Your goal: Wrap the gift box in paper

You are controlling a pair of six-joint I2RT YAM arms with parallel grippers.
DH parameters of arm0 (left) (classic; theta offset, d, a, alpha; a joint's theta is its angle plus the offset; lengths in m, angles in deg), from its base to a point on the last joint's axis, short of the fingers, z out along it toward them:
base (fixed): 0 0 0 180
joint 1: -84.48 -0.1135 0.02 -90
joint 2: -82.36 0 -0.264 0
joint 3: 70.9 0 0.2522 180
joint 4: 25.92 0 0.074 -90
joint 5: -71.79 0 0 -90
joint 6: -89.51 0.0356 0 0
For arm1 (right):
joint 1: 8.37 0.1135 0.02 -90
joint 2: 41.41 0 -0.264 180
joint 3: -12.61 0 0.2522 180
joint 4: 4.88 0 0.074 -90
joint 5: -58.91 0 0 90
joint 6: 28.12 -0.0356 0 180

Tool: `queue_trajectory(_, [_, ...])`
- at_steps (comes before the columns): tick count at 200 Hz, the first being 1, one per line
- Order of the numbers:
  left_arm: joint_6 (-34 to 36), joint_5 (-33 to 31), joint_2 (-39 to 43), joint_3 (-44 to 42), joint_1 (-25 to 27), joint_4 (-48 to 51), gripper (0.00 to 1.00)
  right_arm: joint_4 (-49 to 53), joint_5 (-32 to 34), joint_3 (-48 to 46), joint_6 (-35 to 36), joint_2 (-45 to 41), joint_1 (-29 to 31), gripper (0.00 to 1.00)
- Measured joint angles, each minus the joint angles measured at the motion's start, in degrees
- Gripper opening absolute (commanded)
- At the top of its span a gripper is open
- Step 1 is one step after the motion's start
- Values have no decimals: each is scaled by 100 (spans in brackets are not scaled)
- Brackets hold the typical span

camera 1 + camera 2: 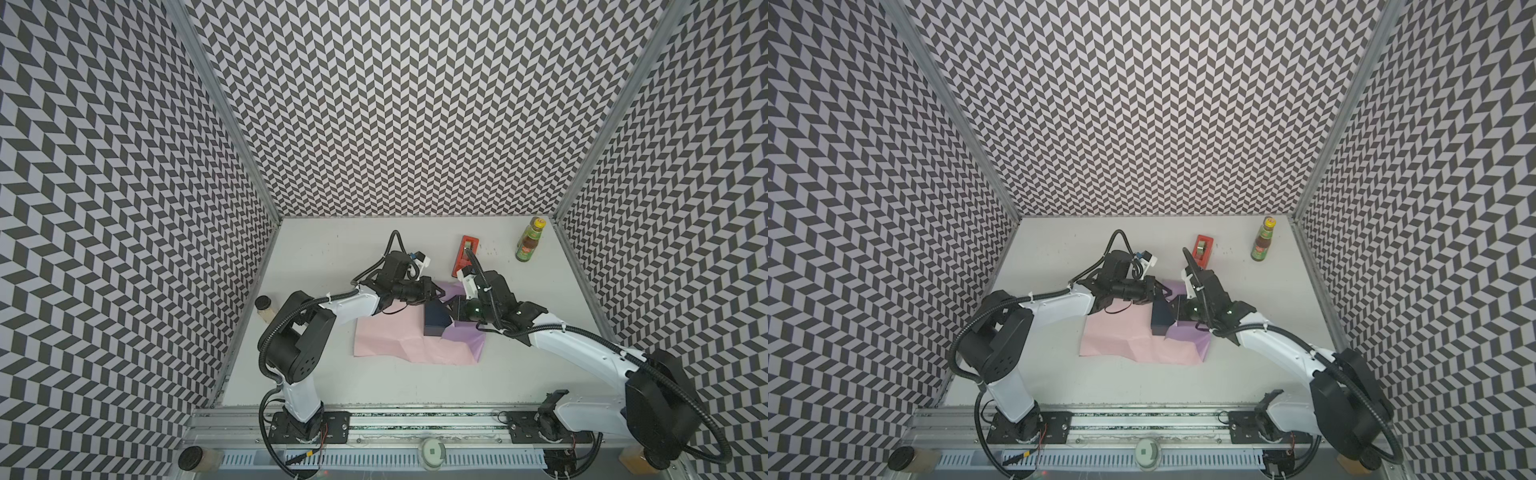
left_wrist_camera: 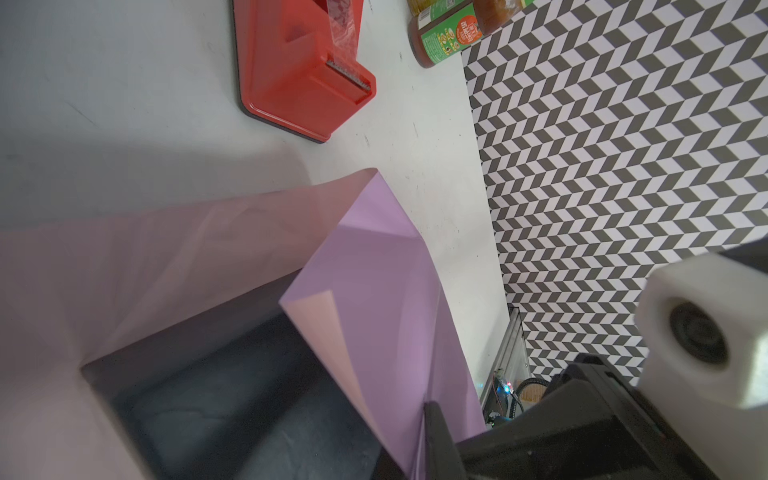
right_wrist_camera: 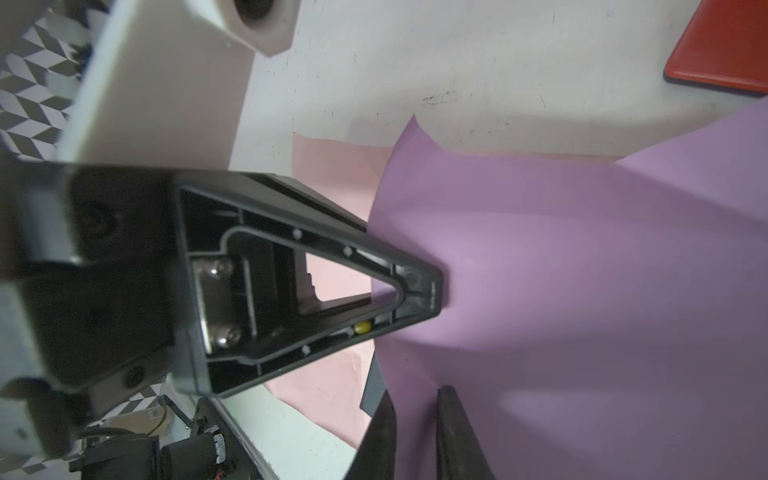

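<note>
Both top views, nearest first: finds the paper (image 1: pixel 390 336) spread pink-side up on the table (image 1: pixel 332 386), with the gift box (image 1: pixel 436 322) resting right of its middle, top bare. Just beyond, finds the left gripper (image 1: pixel 440 293) clenched on a raised lilac flap, and the right gripper (image 3: pixel 417 399) parted slightly around that flap — not pinching. Farther back, notes the red tape dispenser (image 1: pixel 465 253) and a sauce bottle (image 1: pixel 527 243) standing apart, untouched. Risks, as judged: tearing or creasing the thin sheet under a hard pull — or dragging the light box askew, or losing the flap from its one real grip.
</note>
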Motion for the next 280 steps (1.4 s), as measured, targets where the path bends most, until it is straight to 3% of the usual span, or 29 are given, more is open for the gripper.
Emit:
queue_trajectory(22, [131, 24, -28, 15, -2, 76, 1, 136, 42, 0, 109, -157, 0, 47])
queue_trajectory(46, [302, 144, -33, 17, -76, 214, 0, 330, 168, 2, 295, -553, 0, 56])
queue_trajectory(102, [717, 581, -111, 114, -420, 605, 0, 503, 778, 4, 758, -1141, 0, 62])
queue_trajectory(197, [1314, 1008, -553, 518, -739, 1290, 0, 715, 1233, 57, 1051, -481, 0, 68])
queue_trajectory(244, [1460, 1056, -632, 752, -833, 1502, 0, 890, 1694, 87, 1080, -254, -28, 87])
queue_trajectory(280, [1563, 1069, -715, 841, -857, 1600, 0, 756, 1252, 74, 1123, -157, -393, 95])
